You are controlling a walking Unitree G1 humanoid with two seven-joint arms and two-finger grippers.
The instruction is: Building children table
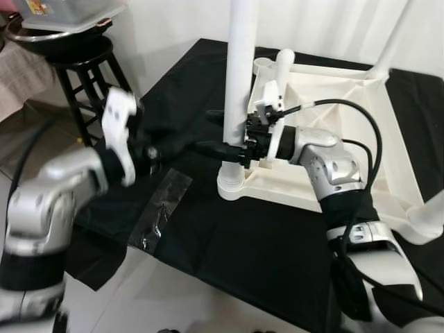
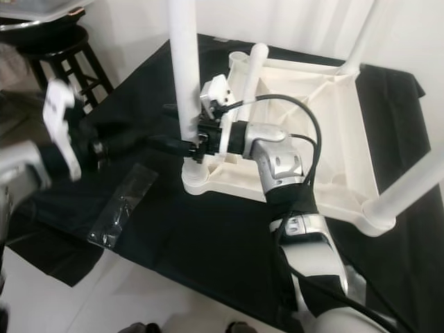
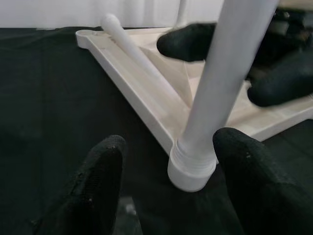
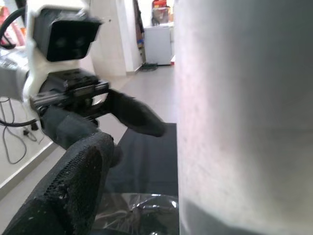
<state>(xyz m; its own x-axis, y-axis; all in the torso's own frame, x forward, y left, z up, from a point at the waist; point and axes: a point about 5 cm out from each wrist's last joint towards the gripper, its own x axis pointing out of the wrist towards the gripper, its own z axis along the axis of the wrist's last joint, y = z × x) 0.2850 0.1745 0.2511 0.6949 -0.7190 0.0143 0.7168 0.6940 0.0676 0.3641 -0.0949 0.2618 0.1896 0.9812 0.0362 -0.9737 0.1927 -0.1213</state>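
A white plastic children's table (image 1: 347, 132) lies upside down on a black cloth. At its near left corner a white leg (image 1: 239, 62) stands upright in its socket (image 1: 232, 184). My right gripper (image 1: 220, 133) is open around this leg low down, one black finger on each side. My left gripper (image 3: 171, 144) is open and hangs just left of the leg, pointing at the socket (image 3: 190, 171); the leg's foot shows beyond its fingers (image 3: 102, 181). A loose white leg (image 1: 283, 69) leans on the frame at the far left corner.
Two more legs stand up at the far right corner (image 1: 392, 41) and the near right corner (image 1: 430, 215). A clear plastic bag (image 1: 161, 211) lies on the cloth near its left edge. A black stool (image 1: 83, 69) carrying a pan stands at the back left.
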